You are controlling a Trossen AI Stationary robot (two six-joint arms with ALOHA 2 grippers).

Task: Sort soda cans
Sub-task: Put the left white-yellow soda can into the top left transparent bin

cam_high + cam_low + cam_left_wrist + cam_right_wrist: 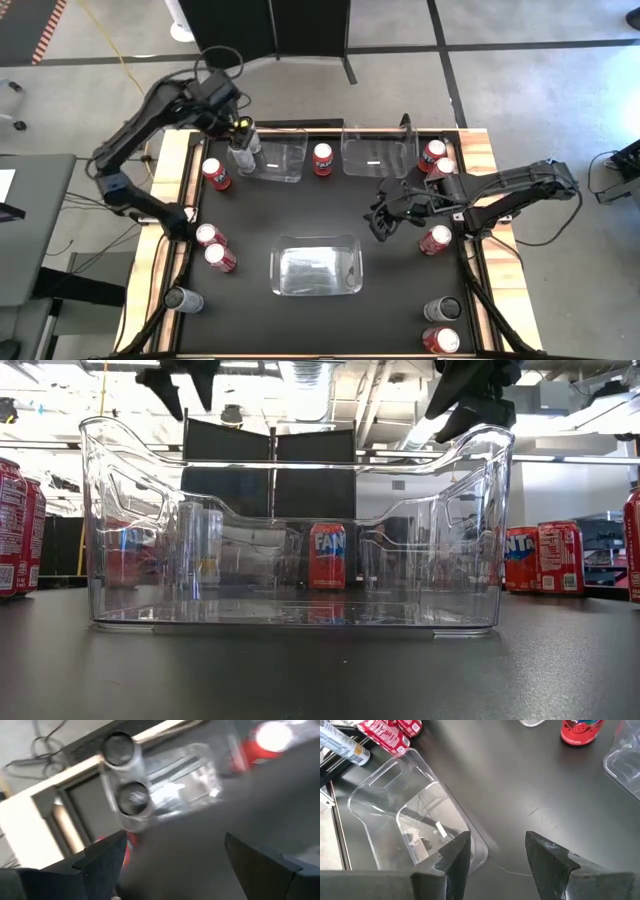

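Observation:
Two silver soda cans (134,797) stand side by side at the left end of the far left clear bin (278,160); whether they are inside it I cannot tell. My left gripper (175,840) hangs open above them (240,126), touching nothing. My right gripper (383,218) hovers open over bare table at the centre right, with nothing between its fingers (497,840). Red soda cans stand upright about the table, one (322,158) of them between the two far bins. A silver can (183,298) stands upright at the near left and another (442,310) at the near right.
A second clear bin (378,150) stands at the far right and a third (317,268) at the near centre, also in the right wrist view (415,820). Red cans crowd the left edge (214,246) and the far right corner (438,160). The wooden table rim (478,150) borders the black mat.

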